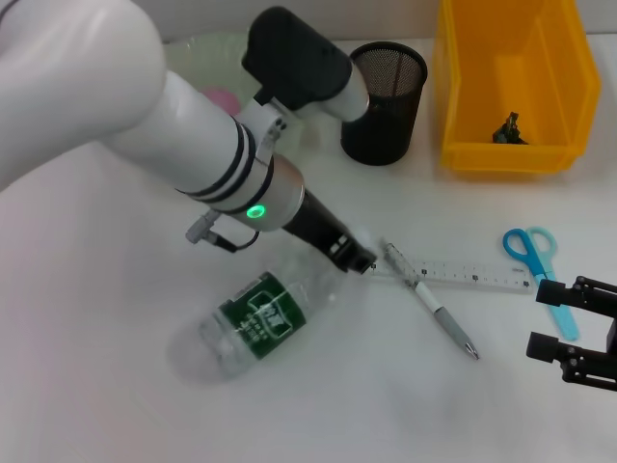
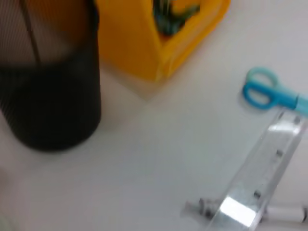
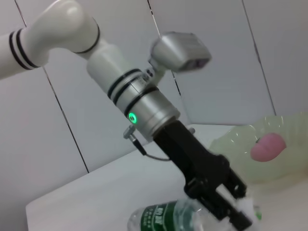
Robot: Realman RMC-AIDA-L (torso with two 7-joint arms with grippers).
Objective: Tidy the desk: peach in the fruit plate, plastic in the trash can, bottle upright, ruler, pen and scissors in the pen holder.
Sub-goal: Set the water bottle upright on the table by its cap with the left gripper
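A clear bottle (image 1: pixel 255 318) with a green label lies on its side mid-table. My left gripper (image 1: pixel 355 258) is down at its neck end; the right wrist view shows it touching the bottle (image 3: pixel 166 217) there. The ruler (image 1: pixel 468 276), the pen (image 1: pixel 436 307) lying across its end, and the blue scissors (image 1: pixel 538 258) lie to the right. My right gripper (image 1: pixel 540 318) stands open just beside the scissors' blades. The pink peach (image 1: pixel 220 97) rests in the green fruit plate (image 1: pixel 198 50). The black mesh pen holder (image 1: pixel 386 101) stands at the back.
The yellow trash can (image 1: pixel 516 145) sits at the back right with a small dark item (image 1: pixel 508 128) inside. The left wrist view shows the pen holder (image 2: pixel 48 91), the trash can (image 2: pixel 144 48), the scissors (image 2: pixel 267 91) and the ruler (image 2: pixel 260 178).
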